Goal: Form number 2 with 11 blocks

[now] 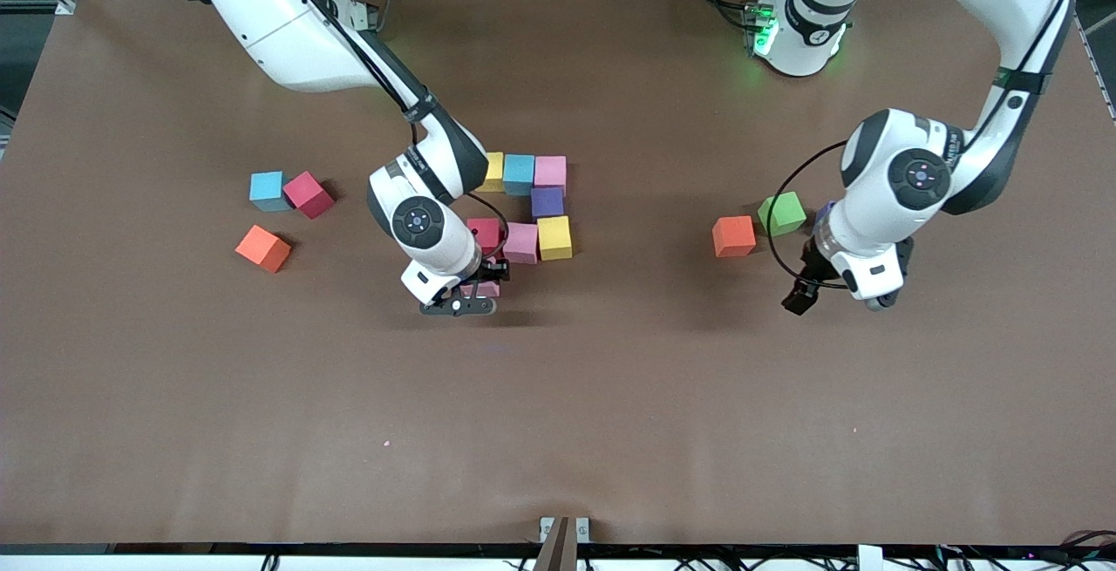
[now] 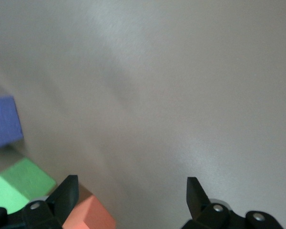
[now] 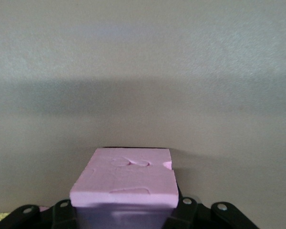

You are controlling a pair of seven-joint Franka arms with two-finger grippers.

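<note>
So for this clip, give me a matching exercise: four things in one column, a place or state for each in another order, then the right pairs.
Things:
1. right gripper
2. left gripper
3. green block
4. purple block

Places or states:
A. open, holding nothing
B. beside an orange block toward the left arm's end of the table
C. shut on a pink block
D. in the cluster, between a pink block and a yellow block

Pairs: 1-C, 2-A, 3-B, 4-D

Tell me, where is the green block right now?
In the front view, the green block sits on the table toward the left arm's end, beside an orange block and close to the open left gripper.
</note>
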